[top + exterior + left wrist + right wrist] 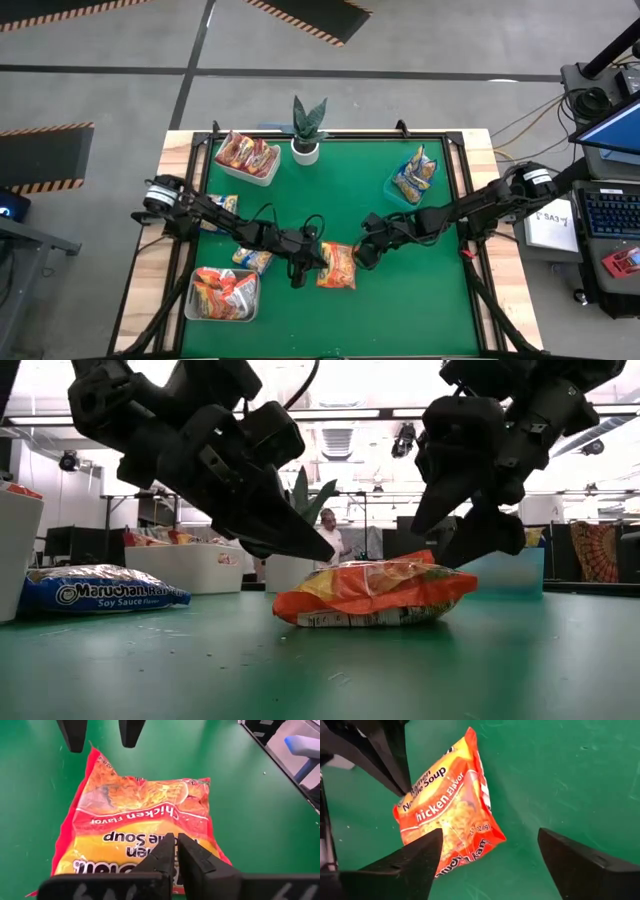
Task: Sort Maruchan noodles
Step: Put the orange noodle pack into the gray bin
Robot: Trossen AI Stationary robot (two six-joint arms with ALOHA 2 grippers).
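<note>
Orange chicken-flavor Maruchan packet (336, 266) lies flat on the green table mat (400, 300), near the front middle, between both grippers. High view: left gripper (303, 262) at the packet's left edge, right gripper (365, 252) at its upper right corner. A blue-and-yellow packet (252, 260) sits loose just left of the left gripper. White tray (247, 158) at back left holds red-orange packets; front-left tray (222, 293) holds more; a teal bin (412, 178) at right holds blue-and-yellow ones. Potted plant (306, 130) at back centre.

Low view: orange packet (372, 596) rests on the mat; left gripper (290, 535) slants down just above its left end; right gripper (478, 525) hangs over its right end. Blue soy sauce packet (100, 590) lies at left. A person (327, 535) stands far behind.

Left wrist view: left fingers (192, 857) pressed nearly together over the packet (135, 820), gripping nothing.

Right wrist view: right fingers (415, 860) spread wide, the packet's (447, 805) near corner beside one finger, nothing held.
</note>
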